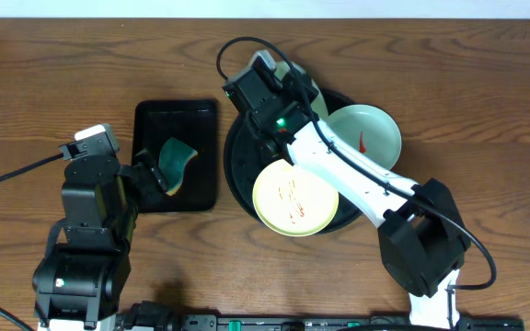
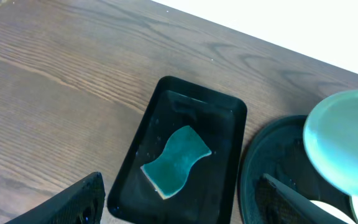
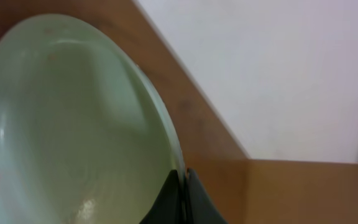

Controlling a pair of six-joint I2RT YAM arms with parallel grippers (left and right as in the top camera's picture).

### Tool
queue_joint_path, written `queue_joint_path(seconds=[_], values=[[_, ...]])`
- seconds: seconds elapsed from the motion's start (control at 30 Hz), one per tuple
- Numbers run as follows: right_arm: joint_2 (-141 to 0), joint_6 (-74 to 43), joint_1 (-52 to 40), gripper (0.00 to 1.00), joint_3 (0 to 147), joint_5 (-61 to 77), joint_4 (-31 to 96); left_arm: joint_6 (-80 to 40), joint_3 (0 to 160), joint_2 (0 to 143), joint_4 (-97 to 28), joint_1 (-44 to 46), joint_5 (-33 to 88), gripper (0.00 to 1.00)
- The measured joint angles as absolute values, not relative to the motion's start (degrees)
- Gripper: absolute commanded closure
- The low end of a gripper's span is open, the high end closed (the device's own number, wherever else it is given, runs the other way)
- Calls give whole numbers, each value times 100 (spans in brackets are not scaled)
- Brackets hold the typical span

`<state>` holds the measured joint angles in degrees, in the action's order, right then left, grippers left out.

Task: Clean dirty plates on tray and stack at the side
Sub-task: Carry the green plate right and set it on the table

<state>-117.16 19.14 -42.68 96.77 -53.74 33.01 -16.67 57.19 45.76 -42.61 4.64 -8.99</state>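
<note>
The right gripper (image 3: pixel 182 190) is pinched on the rim of a pale mint plate (image 3: pixel 73 124), which is held tilted over the far part of the round black tray (image 1: pixel 237 170). On this tray a yellow plate (image 1: pixel 294 198), streaked red, is seen at the near edge, and a second mint plate (image 1: pixel 366 138), bearing one red streak, at the right. The left gripper (image 1: pixel 150 176) is spread at the near left edge of a rectangular black tray (image 1: pixel 145 115), in which a teal sponge (image 1: pixel 178 164) lies.
</note>
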Motion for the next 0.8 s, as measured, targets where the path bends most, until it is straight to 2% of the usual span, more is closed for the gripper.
queue_joint_path(seconds=[0.2,0.4,0.6,0.8], values=[[-11636,585,-3872,99,9719,-4165,3673,-1667,5719,4576,-4268,464,-899,22],[-11587,-550,-3199,99,9719,-2263,3704,-1667,5719,4576,-4270,464,-899,22],[-11454,-1138,-2377,99,9719,-1153,3903,-1667,5719,4576,-4270,464,-897,22],[-11236,-1363,-1306,99,9719,-650,4466,-1667,5719,4606,-4270,464,-899,22]])
